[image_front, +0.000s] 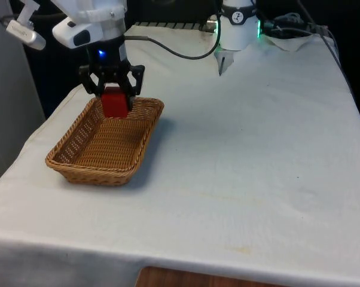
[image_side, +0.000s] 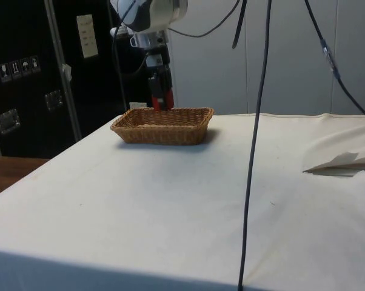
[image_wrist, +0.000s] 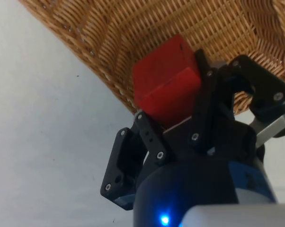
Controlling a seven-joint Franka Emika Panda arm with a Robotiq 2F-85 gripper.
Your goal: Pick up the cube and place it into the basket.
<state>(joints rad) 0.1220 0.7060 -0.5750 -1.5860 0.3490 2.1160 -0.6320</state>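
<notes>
Red cube (image_front: 115,102), clamped between the jaws of the black gripper (image_front: 113,89), held above the far end of the wicker basket (image_front: 84,169) on the white tablecloth (image_front: 252,149).

We see even, bright overhead light on the white cloth (image_front: 246,149); the basket (image_front: 102,149) casts a soft shadow towards the front view's right, and the curtains behind stay dark.

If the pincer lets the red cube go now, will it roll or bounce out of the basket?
Probably not: the red cube has flat faces, so it should settle, not roll. It looks rigid in the pincer. The basket walls likely contain it.
</notes>
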